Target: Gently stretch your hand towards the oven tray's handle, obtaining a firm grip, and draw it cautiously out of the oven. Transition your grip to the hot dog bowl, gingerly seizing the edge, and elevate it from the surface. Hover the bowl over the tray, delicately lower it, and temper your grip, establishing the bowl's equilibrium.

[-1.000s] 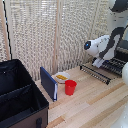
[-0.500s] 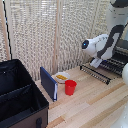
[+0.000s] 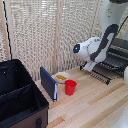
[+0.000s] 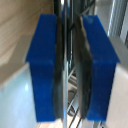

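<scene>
While the gripper [image 3: 91, 65] hovers at the oven tray [image 3: 102, 70], its blue pads [image 4: 46, 65] pinch the tray's handle [image 4: 69, 60], jaws nearly together. Near the exterior view's middle, the hot dog bowl [image 3: 62, 77] sits beside a red cup [image 3: 70, 87].

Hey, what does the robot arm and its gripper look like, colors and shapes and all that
In the exterior view the arm has glossy white, rounded shells with black sections at the joints, and a dark round cap on the end facing the camera. The gripper shows in the wrist view as two blocky bright blue fingers, each lined with a dark pad on its inner face. A dark cable is discernible by the arm.
</scene>
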Available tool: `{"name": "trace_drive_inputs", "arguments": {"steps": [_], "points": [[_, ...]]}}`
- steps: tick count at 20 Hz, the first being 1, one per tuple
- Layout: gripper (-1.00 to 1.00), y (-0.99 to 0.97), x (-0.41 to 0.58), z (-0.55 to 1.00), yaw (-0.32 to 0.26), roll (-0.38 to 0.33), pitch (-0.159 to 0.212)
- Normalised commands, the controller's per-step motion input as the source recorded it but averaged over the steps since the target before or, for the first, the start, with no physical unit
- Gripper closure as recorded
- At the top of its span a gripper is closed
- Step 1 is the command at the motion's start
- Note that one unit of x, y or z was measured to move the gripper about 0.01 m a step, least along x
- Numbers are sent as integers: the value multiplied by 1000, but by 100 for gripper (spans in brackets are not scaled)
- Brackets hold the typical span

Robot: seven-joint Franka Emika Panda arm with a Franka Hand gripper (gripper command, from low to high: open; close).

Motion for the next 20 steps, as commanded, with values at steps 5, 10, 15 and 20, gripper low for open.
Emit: {"name": "trace_drive_inputs", "arguments": {"steps": [5, 10, 15, 20], "points": [[-100, 134, 81, 59, -17, 0, 6], [-100, 138, 174, 382, -101, 34, -46], [-100, 238, 159, 594, -180, 84, -27], [-100, 290, 168, 595, -204, 92, -24]]}}
